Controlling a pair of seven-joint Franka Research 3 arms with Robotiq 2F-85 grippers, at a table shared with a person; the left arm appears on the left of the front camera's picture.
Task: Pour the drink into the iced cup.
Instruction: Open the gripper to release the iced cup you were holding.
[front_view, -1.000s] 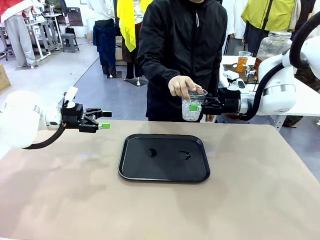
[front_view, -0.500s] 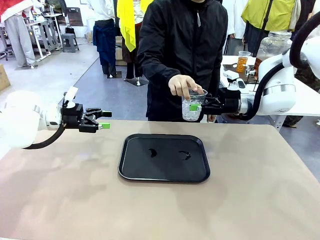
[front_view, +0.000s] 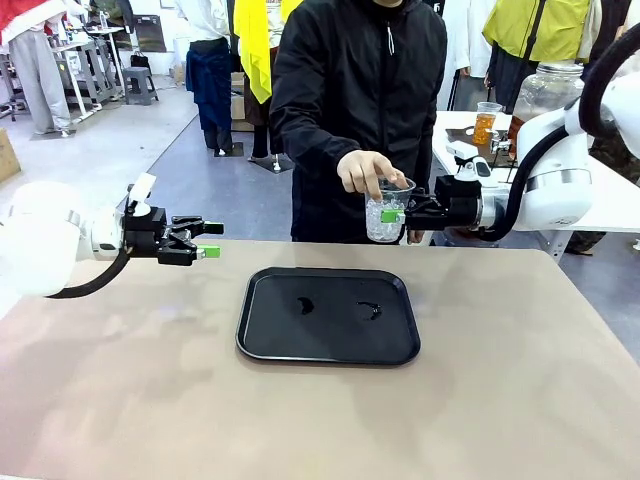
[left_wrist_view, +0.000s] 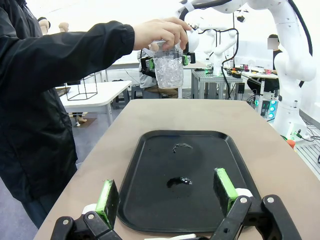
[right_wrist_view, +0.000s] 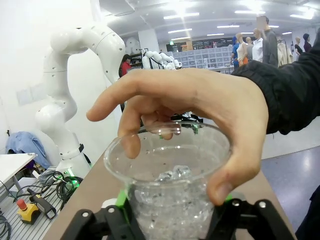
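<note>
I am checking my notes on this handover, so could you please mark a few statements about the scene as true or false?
1. The person's hand grips the iced cup by its rim from above. True.
2. The cup stands on the black tray. False: it is held in the air beyond the table's far edge.
3. The left tool holds a bottle. False: it is open and holds nothing.
4. The right tool has its green pads on either side of the cup's lower body. True.
5. The tray carries small dark wet marks. True.
</note>
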